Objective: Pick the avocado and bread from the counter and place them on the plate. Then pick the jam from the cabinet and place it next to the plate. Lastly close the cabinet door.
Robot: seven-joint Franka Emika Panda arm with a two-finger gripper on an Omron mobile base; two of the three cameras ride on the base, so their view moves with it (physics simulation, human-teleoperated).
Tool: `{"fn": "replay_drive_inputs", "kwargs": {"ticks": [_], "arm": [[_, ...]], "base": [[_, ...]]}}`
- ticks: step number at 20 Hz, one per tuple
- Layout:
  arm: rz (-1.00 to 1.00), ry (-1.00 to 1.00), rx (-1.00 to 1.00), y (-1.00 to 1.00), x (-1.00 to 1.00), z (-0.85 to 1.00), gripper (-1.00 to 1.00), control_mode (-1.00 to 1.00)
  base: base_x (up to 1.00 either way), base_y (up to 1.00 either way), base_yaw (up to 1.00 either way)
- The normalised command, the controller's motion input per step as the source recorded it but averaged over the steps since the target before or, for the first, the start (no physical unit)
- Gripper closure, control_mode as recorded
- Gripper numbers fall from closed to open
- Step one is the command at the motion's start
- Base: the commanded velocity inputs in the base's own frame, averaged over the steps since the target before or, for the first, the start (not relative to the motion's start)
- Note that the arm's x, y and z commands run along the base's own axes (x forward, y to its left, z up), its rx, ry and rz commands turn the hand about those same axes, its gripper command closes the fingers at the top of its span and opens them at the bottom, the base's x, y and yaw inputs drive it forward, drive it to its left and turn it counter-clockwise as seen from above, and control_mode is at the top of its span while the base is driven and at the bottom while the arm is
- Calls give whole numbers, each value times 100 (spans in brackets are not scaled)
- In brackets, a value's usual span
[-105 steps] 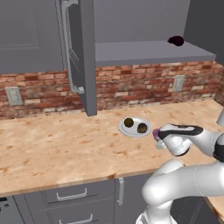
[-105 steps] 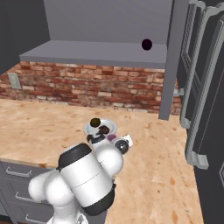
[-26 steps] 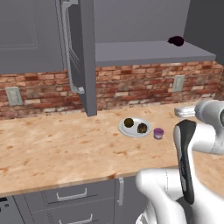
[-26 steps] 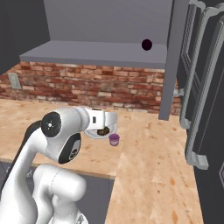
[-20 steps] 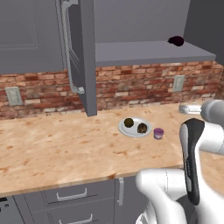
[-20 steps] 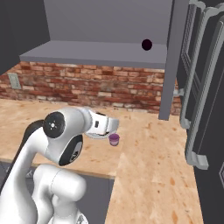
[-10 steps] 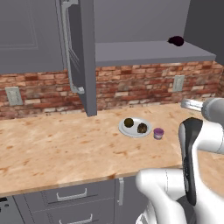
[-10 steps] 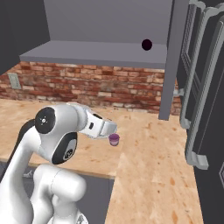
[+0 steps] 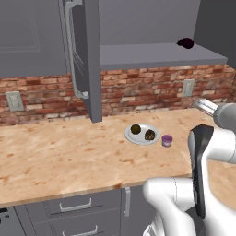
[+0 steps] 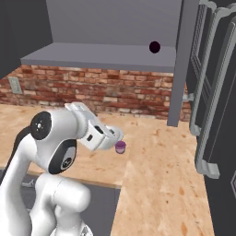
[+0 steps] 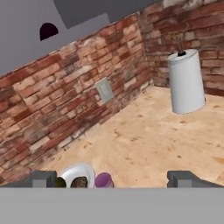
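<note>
The pale plate (image 9: pixel 139 139) sits on the beige counter (image 9: pixel 69 152) and carries the olive avocado (image 9: pixel 135 129) and the mottled brown bread (image 9: pixel 150 135). Just right of the plate stands the small purple jam (image 9: pixel 167 140), upright on the counter. My gripper (image 11: pixel 113 179) is open, with nothing between its widely spread fingers. It hovers above and on the near side of the jam (image 11: pixel 103 180), apart from it. In the right base view the gripper (image 10: pixel 116 135) hangs just over the jam (image 10: pixel 120 147). The cabinet door (image 9: pixel 85 60) stands open, edge-on, with its silvery bar handle showing.
A black-maroon lump (image 9: pixel 185 43) lies on the cabinet shelf (image 9: pixel 156 53). A white paper towel roll (image 11: pixel 186 81) stands on the counter by the brick corner. Another tall dark door (image 10: pixel 216 92) fills the right side of the right base view.
The jam, held just over the counter five seconds ago, now stands free beside the plate. Over the last second the hand has drawn a little further away from it.
</note>
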Motion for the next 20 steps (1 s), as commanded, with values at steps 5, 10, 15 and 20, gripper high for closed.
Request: {"fn": "replay_drive_inputs", "kwargs": {"ticks": [5,10,15,20], "arm": [[-4,-7,27,0,-20,11,-100,-100],[-3,-9,26,0,-35,9,-100,-100],[-2,-10,26,0,-47,11,-100,-100],[0,-1,29,0,-32,12,-100,-100]], "base": [[0,0,0],[0,0,0],[0,0,0],[0,0,0]]}}
